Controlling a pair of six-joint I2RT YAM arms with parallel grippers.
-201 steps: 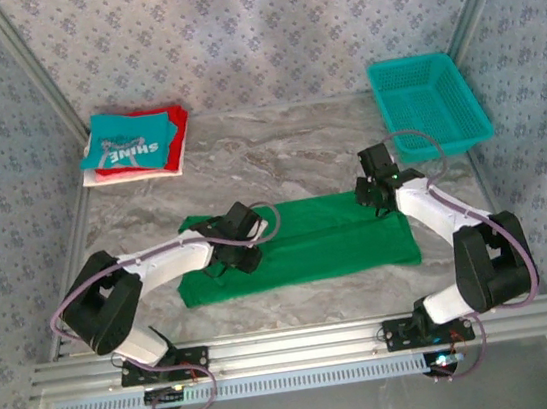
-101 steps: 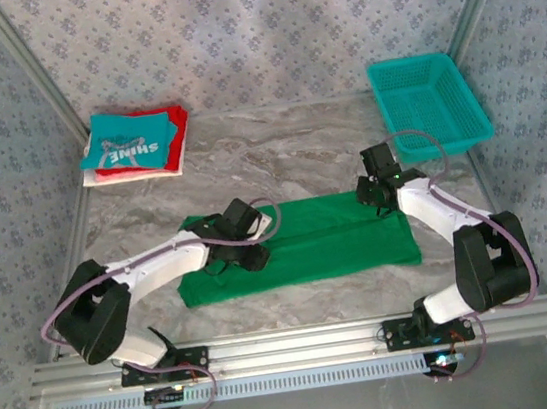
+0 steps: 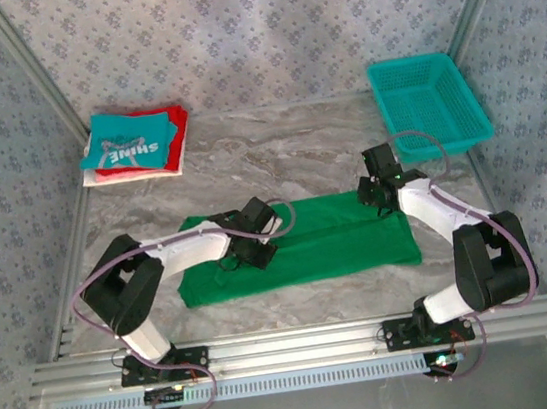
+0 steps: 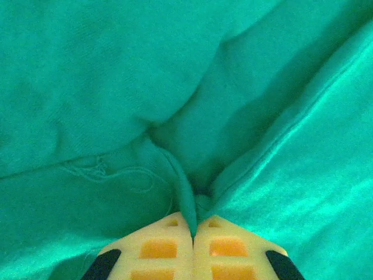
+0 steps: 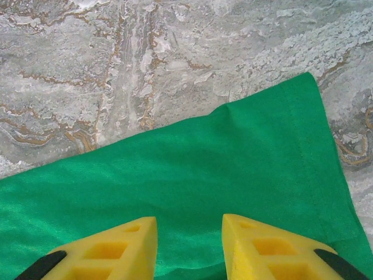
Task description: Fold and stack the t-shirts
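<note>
The marble counter (image 3: pixel 277 154) carries a green t-shirt (image 3: pixel 330 247), spread flat on its near half. At the far right stands a teal basket (image 3: pixel 429 103), and at the far left lies a pile of folded t-shirts (image 3: pixel 134 142). The left gripper (image 4: pixel 193 230) is closed and pinches a ridge of the green cloth. The right gripper (image 5: pixel 189 233) hangs with jaws apart over the shirt's far right corner, holding nothing.

On the tabletop (image 3: pixel 297 151) a shirt (image 3: pixel 329 243) lies at centre, a stack (image 3: pixel 135 147) at upper left, a basket (image 3: pixel 430 103) at upper right, the left tool (image 4: pixel 193 228) on the shirt's left half, the right tool (image 5: pixel 189 233) at its upper-right corner.
</note>
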